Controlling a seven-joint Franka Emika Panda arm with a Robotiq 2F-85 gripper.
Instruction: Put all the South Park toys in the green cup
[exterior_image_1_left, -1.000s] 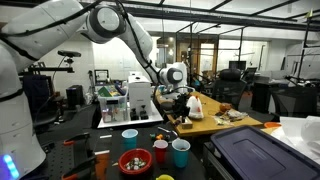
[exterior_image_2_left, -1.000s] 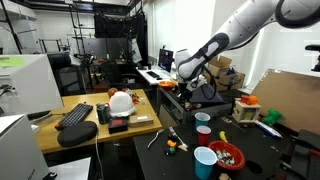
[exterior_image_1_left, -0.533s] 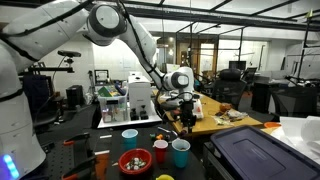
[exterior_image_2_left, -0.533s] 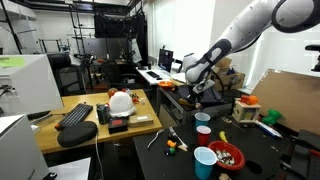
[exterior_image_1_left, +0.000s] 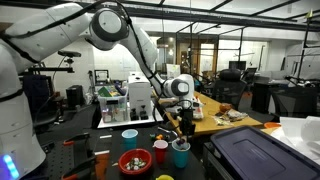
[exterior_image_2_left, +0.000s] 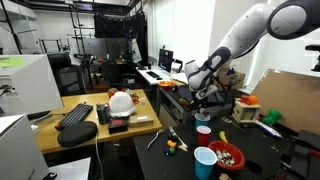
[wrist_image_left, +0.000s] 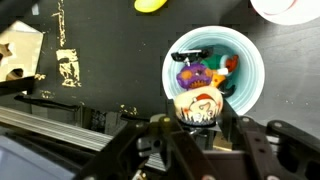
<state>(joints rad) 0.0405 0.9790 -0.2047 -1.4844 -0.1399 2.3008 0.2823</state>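
Note:
The green cup (exterior_image_1_left: 181, 153) is a teal tumbler on the black table, next to the red cup (exterior_image_1_left: 160, 151). It also shows in an exterior view (exterior_image_2_left: 203, 132). In the wrist view the green cup (wrist_image_left: 250, 62) is seen from above, with purple and orange toys (wrist_image_left: 205, 70) inside. My gripper (wrist_image_left: 197, 118) is shut on a South Park toy (wrist_image_left: 197, 105) with a round cream head. It holds the toy at the cup's near rim. In both exterior views the gripper (exterior_image_1_left: 184, 126) (exterior_image_2_left: 203, 105) hangs just above the cup.
A light-blue cup (exterior_image_1_left: 130, 136) and a red bowl (exterior_image_1_left: 133, 160) with small items stand beside the cups. A yellow item (wrist_image_left: 150, 4) lies on the table near the cup. A wooden desk (exterior_image_2_left: 90, 128) carries a keyboard and helmet. A dark bin (exterior_image_1_left: 255, 150) sits nearby.
My gripper has moved down and toward the cups with the toy in it. It now hangs over the green cup.

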